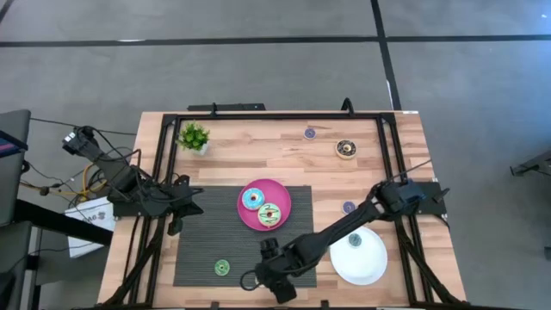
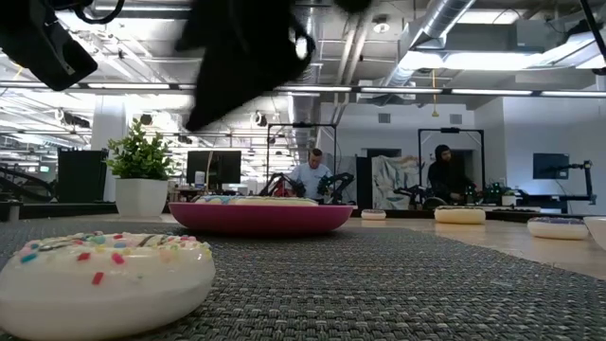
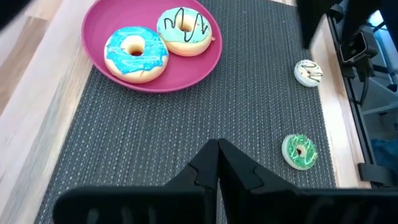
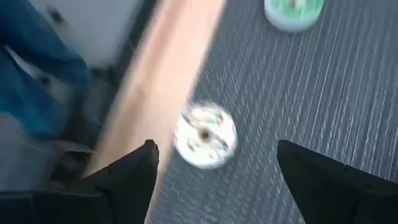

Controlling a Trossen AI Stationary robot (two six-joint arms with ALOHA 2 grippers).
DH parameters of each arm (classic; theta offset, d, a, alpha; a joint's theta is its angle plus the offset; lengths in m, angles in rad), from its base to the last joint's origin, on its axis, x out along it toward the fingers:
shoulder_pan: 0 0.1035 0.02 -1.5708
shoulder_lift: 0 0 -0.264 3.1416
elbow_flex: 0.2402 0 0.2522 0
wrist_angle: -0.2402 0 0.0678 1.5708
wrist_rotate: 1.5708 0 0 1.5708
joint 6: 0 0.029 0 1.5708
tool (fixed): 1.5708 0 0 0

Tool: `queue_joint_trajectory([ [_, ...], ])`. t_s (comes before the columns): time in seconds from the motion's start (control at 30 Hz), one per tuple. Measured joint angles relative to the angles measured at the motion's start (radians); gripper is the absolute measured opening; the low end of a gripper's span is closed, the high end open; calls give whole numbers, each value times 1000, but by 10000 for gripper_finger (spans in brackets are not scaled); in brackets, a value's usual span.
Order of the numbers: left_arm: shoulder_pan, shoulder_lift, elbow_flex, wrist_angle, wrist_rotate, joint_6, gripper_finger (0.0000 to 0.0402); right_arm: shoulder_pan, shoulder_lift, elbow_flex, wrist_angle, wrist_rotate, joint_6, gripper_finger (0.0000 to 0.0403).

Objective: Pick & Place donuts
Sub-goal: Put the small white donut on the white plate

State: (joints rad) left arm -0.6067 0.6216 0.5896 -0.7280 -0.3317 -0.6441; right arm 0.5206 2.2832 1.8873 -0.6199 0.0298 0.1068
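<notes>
Right jaws (image 4: 214, 165) gape above a white sprinkled donut (image 4: 205, 134); left jaws (image 3: 217, 163) are closed.

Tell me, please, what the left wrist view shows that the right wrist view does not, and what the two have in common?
Only the left wrist view shows the pink plate carrying the blue donut and the mint donut with chocolate drizzle, plus the left gripper, its fingers shut.

Both wrist views show the right gripper, fingers wide open above the white sprinkled donut, and blue cloth beyond the table edge.

Both show the dark woven mat, that white donut near its edge, and the green donut.
</notes>
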Motion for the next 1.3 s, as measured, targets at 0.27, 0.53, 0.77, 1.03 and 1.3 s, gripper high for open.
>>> queue_joint_trajectory([
  [0.27, 0, 0, 0, -29, -6, -11, 0, 1, 62, 0, 95, 6, -50, 317],
  [0.53, 0, 0, 0, -46, -6, -15, 0, 1, 126, -2, 168, -2, -122, 317],
  [0.77, 0, 0, 0, -46, -7, -14, 0, 3, 130, 0, 136, 25, -98, 315],
  [1.03, 0, 0, 0, -47, -9, -13, 0, 3, 129, 0, 128, 25, -97, 271],
  [1.3, 0, 0, 0, -46, -16, -13, 0, 3, 129, 0, 126, 22, -52, 214],
])
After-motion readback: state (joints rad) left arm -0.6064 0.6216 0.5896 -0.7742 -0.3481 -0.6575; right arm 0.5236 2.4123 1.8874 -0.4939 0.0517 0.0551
